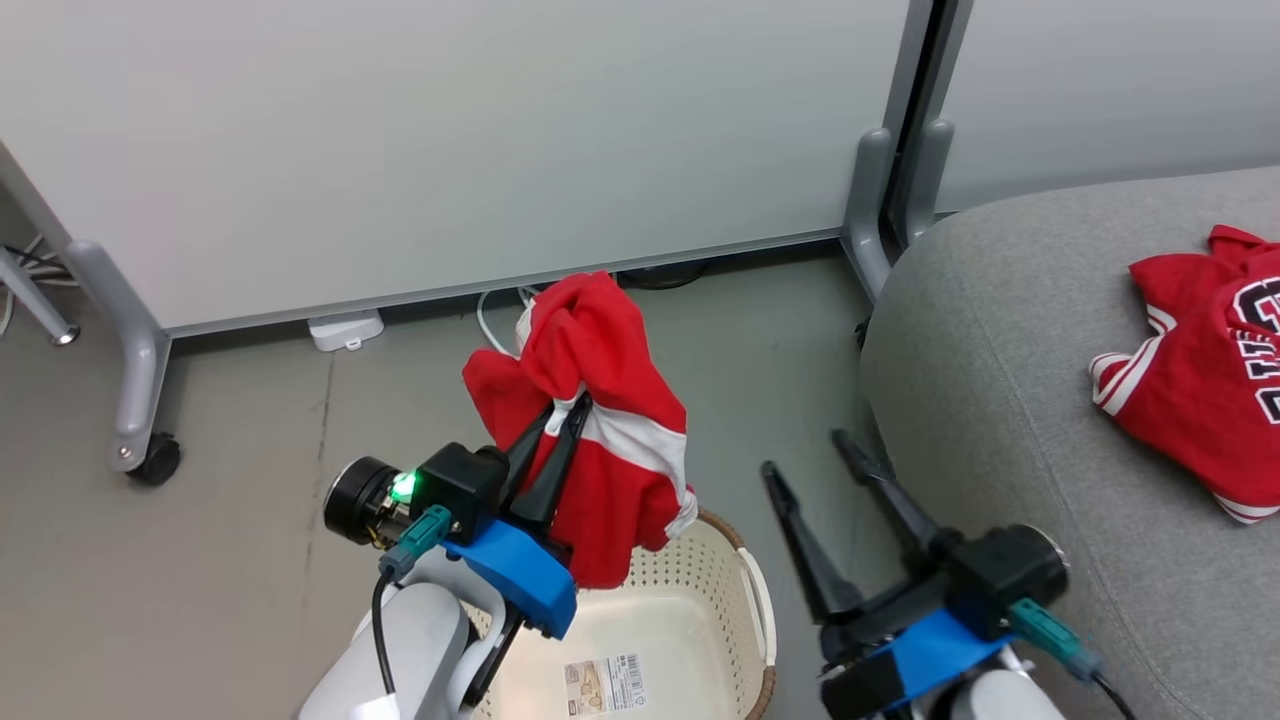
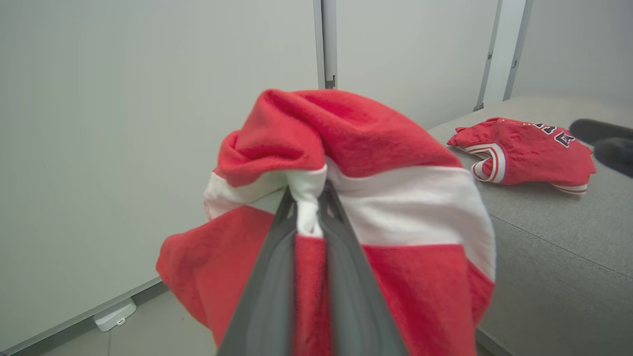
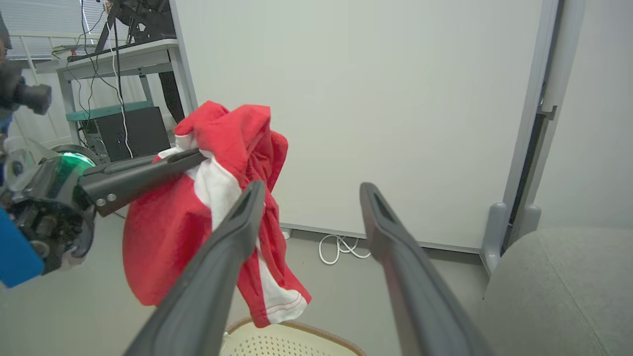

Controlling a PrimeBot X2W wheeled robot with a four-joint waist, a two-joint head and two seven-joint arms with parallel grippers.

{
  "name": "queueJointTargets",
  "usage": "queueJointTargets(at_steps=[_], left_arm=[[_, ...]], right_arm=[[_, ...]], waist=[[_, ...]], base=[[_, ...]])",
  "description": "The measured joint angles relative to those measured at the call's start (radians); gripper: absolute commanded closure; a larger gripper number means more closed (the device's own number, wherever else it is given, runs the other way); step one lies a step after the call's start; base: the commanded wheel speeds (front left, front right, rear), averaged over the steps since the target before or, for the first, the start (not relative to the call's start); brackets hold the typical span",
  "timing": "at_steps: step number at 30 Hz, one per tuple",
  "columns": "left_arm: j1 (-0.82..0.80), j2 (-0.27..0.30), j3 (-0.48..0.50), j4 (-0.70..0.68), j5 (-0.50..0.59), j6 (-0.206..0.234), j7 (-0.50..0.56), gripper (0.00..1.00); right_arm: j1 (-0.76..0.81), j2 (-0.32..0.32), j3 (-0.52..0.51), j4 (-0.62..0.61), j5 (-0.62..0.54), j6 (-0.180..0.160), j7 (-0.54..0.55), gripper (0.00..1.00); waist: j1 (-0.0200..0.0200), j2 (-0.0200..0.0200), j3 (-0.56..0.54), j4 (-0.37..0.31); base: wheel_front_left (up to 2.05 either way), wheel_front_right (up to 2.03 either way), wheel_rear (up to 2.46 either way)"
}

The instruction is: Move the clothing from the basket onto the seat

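While left gripper [image 1: 570,407] pinches red garment [image 1: 612,340] above basket [image 1: 700,590], right gripper [image 1: 804,452] gapes empty.

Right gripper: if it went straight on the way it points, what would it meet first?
The right gripper would probably reach the white wall panel first; the red garment hangs beside that line.

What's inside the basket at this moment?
The basket's visible floor is bare, with only a barcode label. The left gripper, its arm and the red garment it holds cover the basket's left and far parts, so those cannot be checked.
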Motion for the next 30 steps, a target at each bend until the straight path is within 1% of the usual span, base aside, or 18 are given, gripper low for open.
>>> queueJointTargets(at_steps=[6,16,21,22,23,30], left_arm=[[-0.025,-0.018,-0.004,0.002,0.012,-0.008,0.000,1.00],[-0.062,-0.046,-0.020,-0.008,0.035,-0.017,0.000,1.00],[-0.074,-0.060,-0.033,-0.013,0.043,-0.017,0.000,1.00],[-0.076,-0.063,-0.036,-0.014,0.043,-0.018,0.000,1.00],[-0.078,-0.065,-0.039,-0.015,0.043,-0.018,0.000,1.00],[-0.086,-0.071,-0.044,-0.014,0.044,-0.023,0.000,1.00]], right_arm=[[-0.095,0.003,0.123,0.071,0.024,0.000,0.000,0.00],[-0.255,0.010,0.218,0.262,0.051,0.000,0.000,0.00],[-0.311,0.011,0.260,0.328,0.109,0.000,0.000,0.00],[-0.320,0.012,0.268,0.336,0.119,0.000,0.000,0.65],[-0.328,0.012,0.274,0.341,0.132,0.000,0.000,1.00],[-0.349,0.012,0.284,0.346,0.158,0.000,0.000,1.00]], waist=[[0.0001,0.0000,0.016,0.024],[0.0001,0.0000,0.048,0.066],[0.0001,0.0000,0.064,0.083],[0.0001,0.0000,0.067,0.085],[0.0002,0.0000,0.070,0.087],[0.0002,-0.0001,0.080,0.089]], base=[[0.00,0.00,0.00],[0.00,0.00,0.00],[0.00,0.00,0.00],[0.00,0.00,0.00],[0.00,0.00,0.00],[0.00,0.00,0.00]])
